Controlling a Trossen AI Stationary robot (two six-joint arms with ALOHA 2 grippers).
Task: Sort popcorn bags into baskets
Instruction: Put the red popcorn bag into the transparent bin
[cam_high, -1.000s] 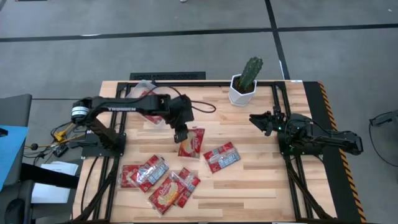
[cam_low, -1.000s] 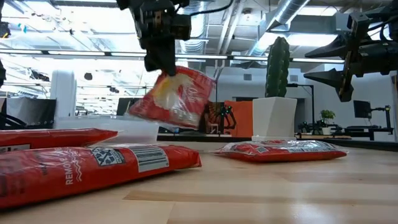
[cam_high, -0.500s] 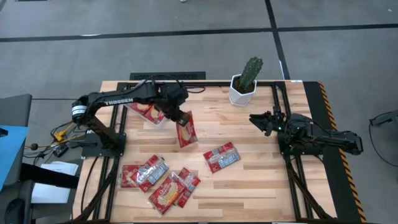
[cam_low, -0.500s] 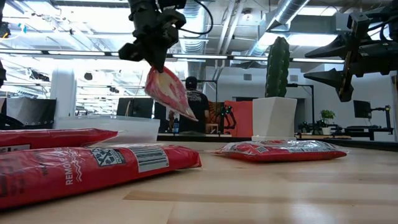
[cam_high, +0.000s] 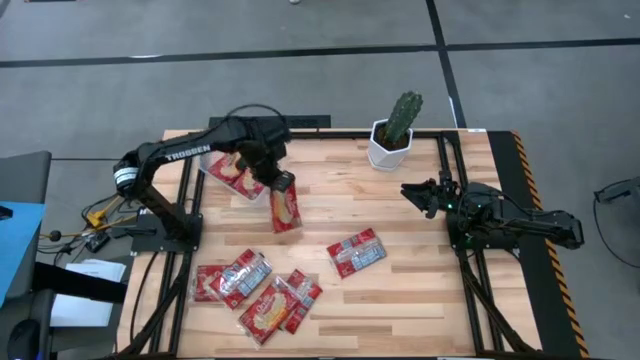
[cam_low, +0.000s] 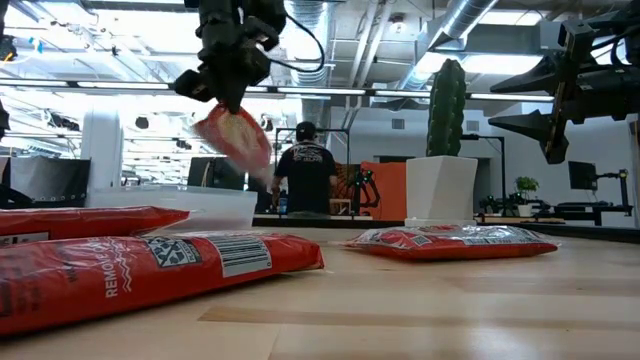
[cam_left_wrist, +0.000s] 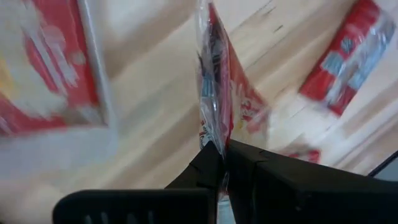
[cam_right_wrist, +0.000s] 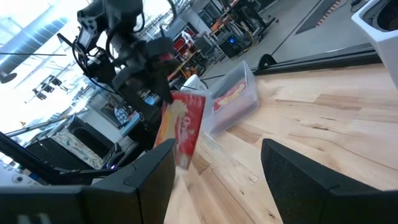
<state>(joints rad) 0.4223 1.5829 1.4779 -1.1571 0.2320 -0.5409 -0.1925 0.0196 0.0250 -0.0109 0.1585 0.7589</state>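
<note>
My left gripper hovers beside the clear tray, shut on a red popcorn bag that hangs in the air; the low view shows the bag well above the table. The tray, near the table's far left corner, has two packets lying flat in it. Another packet lies alone mid-table, and several lie in a heap near the near edge. My right gripper waits open above the table's right part, touching nothing. My left gripper pinches the bag's top edge between its two fingers, which come from above, slanting down. The bag is lifted clear and hangs below the fingers, tilted, its lower end toward the table's right.
A white faceted pot with a cactus stands at the far edge, right of centre. Bare wood lies between the tray and the single packet. Black rails run along the table's sides. A person stands in the room beyond.
My left gripper has carried the bag up off the table and toward the far left, toward the tray. The bag has swung from lying broad and tilted to hanging nearly edge-down below the fingers. My right arm has kept still.
</note>
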